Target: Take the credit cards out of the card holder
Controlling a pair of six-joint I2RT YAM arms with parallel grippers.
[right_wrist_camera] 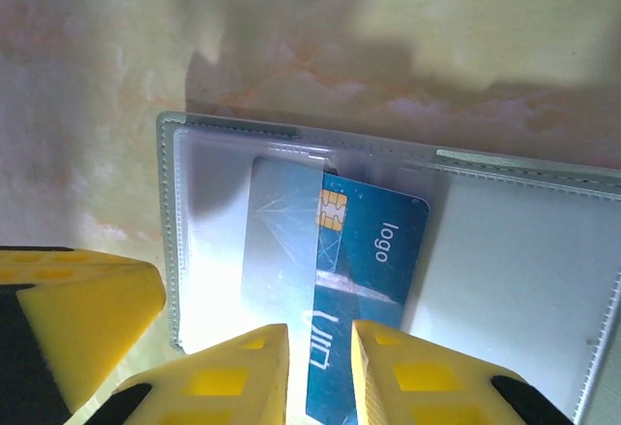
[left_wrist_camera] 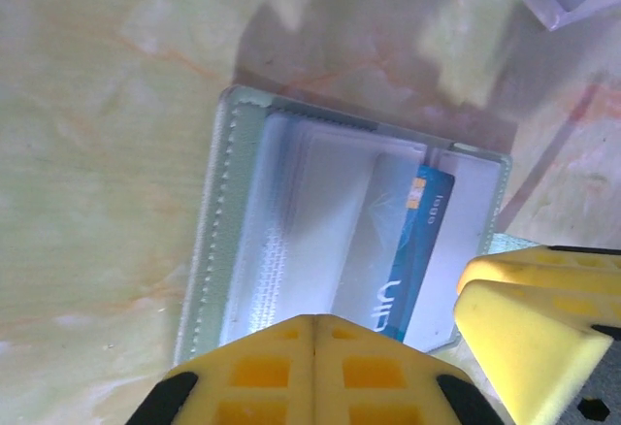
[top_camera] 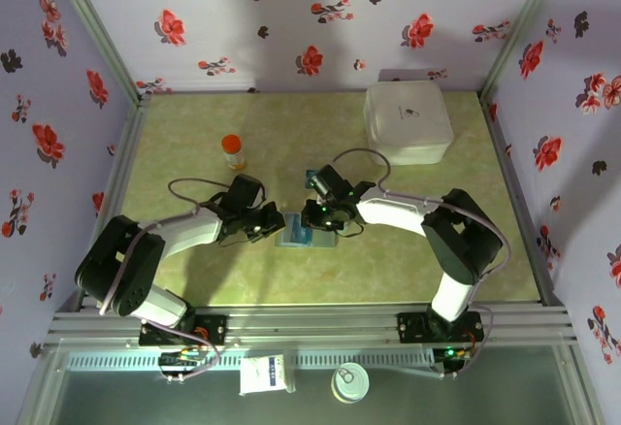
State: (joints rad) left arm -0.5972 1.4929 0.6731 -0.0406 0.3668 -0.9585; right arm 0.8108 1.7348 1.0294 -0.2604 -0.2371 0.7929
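Plainly the card (right_wrist_camera: 374,279) is light, stiff and slick, lying half out of a clear pocket of the holder (right_wrist_camera: 524,270), which is open flat on the surface (right_wrist_camera: 388,37). The right tool (right_wrist_camera: 319,333), fingers narrowly apart, sits over its bare end, the best place to grip. The left tool (left_wrist_camera: 312,320), closed, sits at the holder's edge.

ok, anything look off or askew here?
The blue plastic chip card sits tilted, half slid out of a clear pocket in the open grey-green card holder. Nothing looks spilled or damaged.
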